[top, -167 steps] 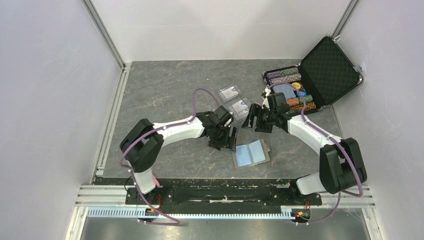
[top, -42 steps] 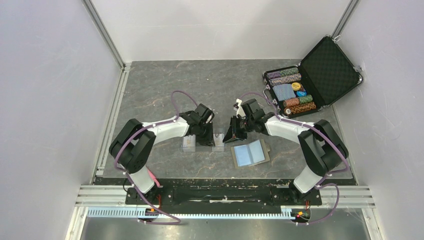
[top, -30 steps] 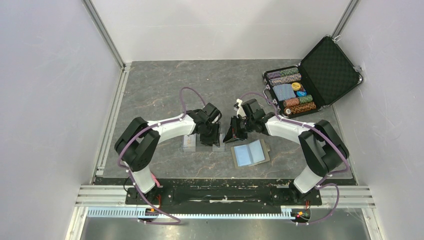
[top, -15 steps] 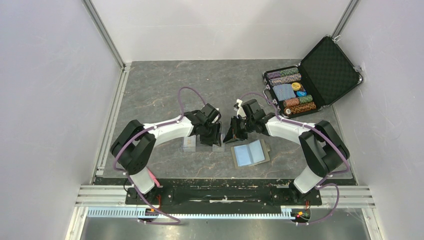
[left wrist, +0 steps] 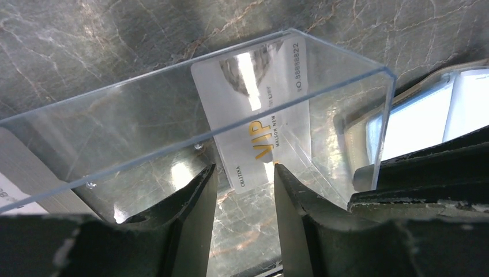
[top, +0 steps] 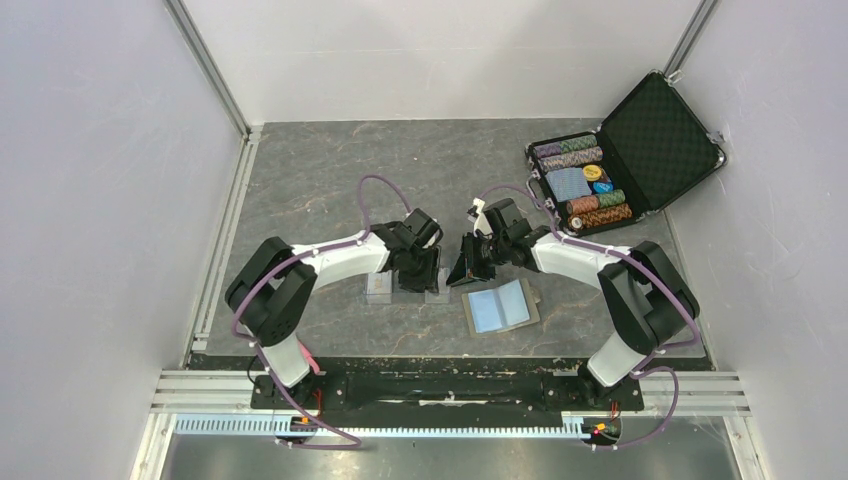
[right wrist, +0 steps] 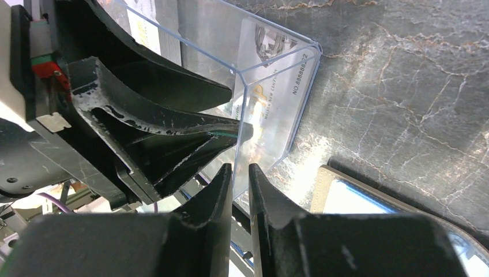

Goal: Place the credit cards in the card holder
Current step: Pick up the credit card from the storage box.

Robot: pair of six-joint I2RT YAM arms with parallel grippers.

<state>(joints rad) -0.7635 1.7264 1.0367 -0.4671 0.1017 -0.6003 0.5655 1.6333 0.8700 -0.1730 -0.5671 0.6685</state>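
A whitish credit card with gold VIP lettering lies inside an opened clear plastic case. My left gripper is open, its fingertips either side of that card's near end. A second credit card shows at the case's left part. My right gripper is shut on the case's upright clear wall, just right of the left gripper. The card holder lies open on the table with its pale blue pockets up, right of the case, and shows beside the fingers in the left wrist view.
A black poker-chip case stands open at the back right, with chip stacks and a blue deck inside. Grey walls and metal rails border the marbled table.
Over the last second almost nothing moved. Before that the left gripper slid a little right over the case, and earlier both arms came nearer with the clear case from the back.
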